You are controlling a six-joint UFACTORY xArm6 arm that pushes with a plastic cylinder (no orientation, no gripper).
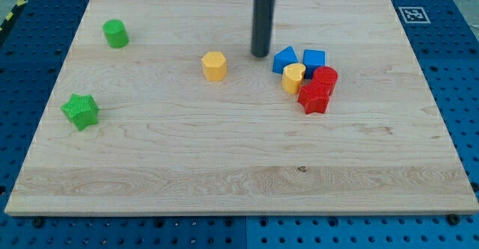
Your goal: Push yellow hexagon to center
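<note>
The yellow hexagon (214,66) sits on the wooden board (224,167), left of the board's middle and toward the view's top. My tip (260,54) rests on the board to the hexagon's right and slightly above it, a short gap away. It stands between the hexagon and a blue triangular block (284,59).
Right of my tip lies a tight cluster: the blue triangular block, a blue cube (314,59), a yellow heart-shaped block (293,78), a red cylinder (325,78) and a red star (314,98). A green cylinder (116,34) and a green star (80,111) sit at the view's left.
</note>
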